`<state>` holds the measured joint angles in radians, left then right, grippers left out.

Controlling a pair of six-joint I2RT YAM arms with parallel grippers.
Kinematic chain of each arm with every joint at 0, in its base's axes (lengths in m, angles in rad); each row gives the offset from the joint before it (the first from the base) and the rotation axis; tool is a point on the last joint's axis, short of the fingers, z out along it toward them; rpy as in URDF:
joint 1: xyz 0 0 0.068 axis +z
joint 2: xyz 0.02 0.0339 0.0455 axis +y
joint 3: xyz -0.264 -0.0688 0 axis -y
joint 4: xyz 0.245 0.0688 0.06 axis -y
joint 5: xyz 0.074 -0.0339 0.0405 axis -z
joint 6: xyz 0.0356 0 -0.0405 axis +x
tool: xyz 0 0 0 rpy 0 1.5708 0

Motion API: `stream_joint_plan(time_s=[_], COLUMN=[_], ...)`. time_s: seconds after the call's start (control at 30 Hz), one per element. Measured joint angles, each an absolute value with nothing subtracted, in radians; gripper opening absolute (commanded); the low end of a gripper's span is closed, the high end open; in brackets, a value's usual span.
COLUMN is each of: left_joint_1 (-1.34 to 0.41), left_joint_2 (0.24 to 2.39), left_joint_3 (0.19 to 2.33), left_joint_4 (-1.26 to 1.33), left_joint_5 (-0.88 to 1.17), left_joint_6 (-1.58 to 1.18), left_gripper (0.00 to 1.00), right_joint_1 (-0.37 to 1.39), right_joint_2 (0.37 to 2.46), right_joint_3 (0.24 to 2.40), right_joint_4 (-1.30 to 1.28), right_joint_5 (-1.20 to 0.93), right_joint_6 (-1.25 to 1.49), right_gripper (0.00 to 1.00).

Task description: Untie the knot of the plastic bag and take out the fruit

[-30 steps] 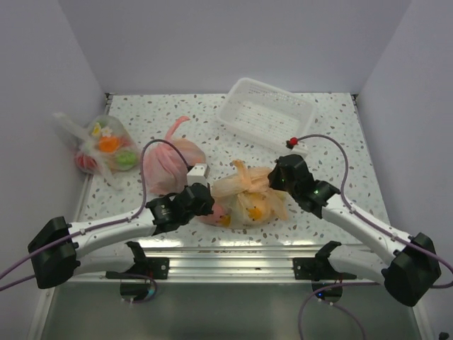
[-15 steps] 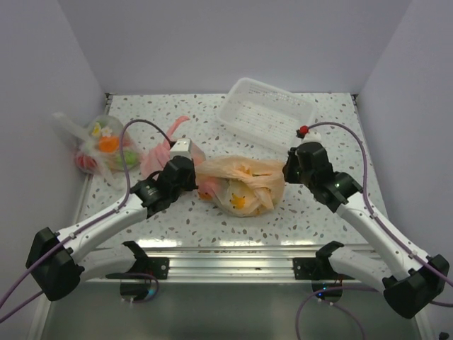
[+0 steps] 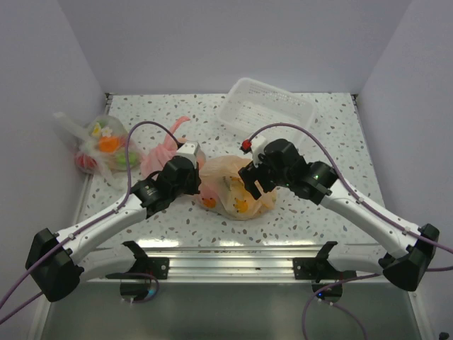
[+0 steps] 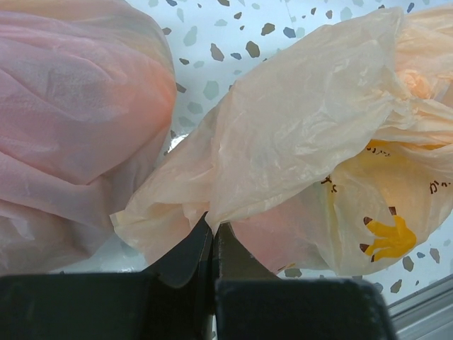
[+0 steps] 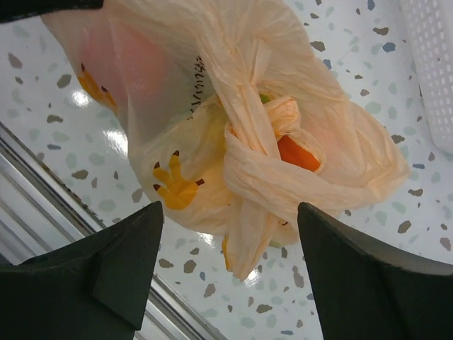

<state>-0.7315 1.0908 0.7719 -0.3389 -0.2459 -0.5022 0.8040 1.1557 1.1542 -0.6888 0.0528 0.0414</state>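
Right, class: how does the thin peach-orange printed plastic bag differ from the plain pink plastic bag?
The peach-orange bag carries yellow-orange motifs; the pink bag is plain. The peach-orange bag closes in a short knot; the pink bag ends in a long twisted tail. The left gripper pinches the peach-orange bag; nothing grips the pink bag. Both are thin, translucent and tied.

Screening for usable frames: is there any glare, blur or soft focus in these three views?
Top external: evenly lit and sharp, with bright glare only on the metal rail at the near edge. Left wrist: the plastic bag is crisp, while the left gripper is a dark, underexposed mass. Right wrist: the knot is sharp, small light spots glint on the table, and the right gripper is in shadow.
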Motion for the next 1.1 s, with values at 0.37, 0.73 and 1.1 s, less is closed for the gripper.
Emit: stream_joint_plan(time_s=[0.37, 0.73, 1.1], left_joint_1=[-0.728, -0.728, -0.729], left_joint_2=[1.085, 1.079, 1.079], left_joint_3=[0.771, 0.754, 0.754], left_joint_4=[-0.385, -0.395, -0.426], left_joint_5=[-0.212, -0.197, -0.201], left_joint_6=[-0.503, -0.505, -0.518], left_gripper=[0.00, 0.00, 0.00], right_joint_1=[0.877, 0.877, 0.878], right_joint_2=[1.368, 1.471, 1.392], right_joint_3=[1.243, 1.282, 1.203], right_joint_4=[-0.774, -0.818, -0.830], right_joint_5=[0.126, 0.106, 0.089], right_joint_6=[-0.244, -0.348, -0.339], right_gripper=[0.85, 0.53, 0.00])
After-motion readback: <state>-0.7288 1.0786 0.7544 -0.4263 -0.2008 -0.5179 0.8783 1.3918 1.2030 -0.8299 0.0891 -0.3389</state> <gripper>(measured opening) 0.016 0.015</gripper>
